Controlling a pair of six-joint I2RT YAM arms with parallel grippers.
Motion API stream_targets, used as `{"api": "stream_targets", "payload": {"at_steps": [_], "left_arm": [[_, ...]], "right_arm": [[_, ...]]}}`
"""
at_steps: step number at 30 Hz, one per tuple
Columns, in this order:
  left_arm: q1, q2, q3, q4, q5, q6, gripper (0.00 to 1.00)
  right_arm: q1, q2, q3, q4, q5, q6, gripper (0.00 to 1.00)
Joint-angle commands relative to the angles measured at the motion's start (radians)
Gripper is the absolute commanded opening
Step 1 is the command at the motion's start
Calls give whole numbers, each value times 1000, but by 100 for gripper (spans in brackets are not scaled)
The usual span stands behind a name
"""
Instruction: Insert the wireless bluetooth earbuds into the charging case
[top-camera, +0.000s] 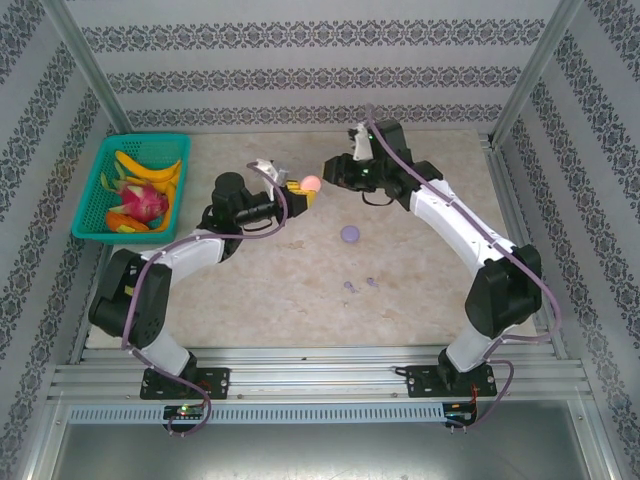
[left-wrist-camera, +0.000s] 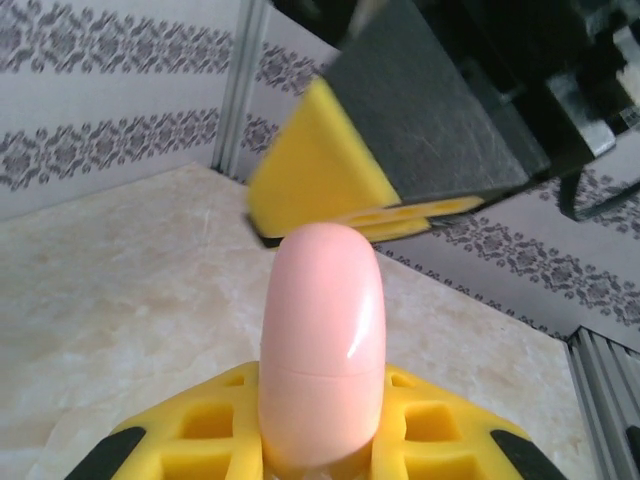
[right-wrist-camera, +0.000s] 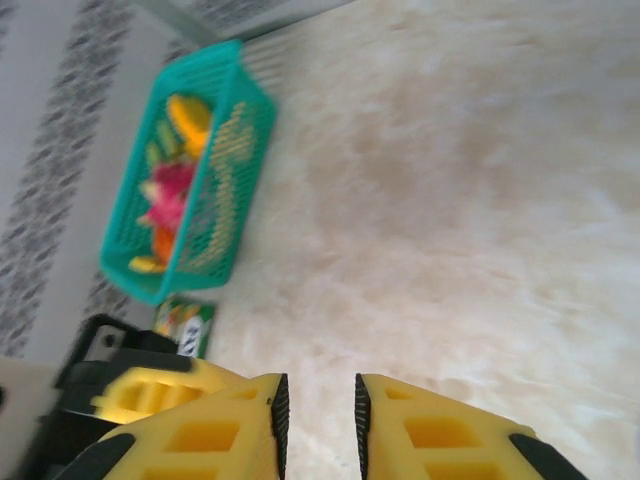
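I see two arms of the same make, the left arm and the right arm. Each has smooth white shells on the long links and bulky black housings at the joints. A thin mauve cable runs loosely along each arm, down to a flat black base plate. On the right gripper the fingers are yellow plastic with square hollow pockets. Their inner pads are black with fine ridges.

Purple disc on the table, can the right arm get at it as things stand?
Probably yes. The purple disc lies alone on bare table, nothing over it, and the right arm's jaws hang empty and slightly apart just beyond it.
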Motion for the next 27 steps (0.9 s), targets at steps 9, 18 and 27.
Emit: {"api": "stream_targets", "payload": {"at_steps": [9,18,27], "left_arm": [[7,323,340,-548,-117,-254,0],[38,533,613,-852,-60,-374,6],[77,618,633,-880,-58,-478,17]], "right_arm": [[-60,-55,-212,11,159,39,35],[-58,-2,-253,-26,210,44,43],[-47,23,-266,-74,293,52,51]]}}
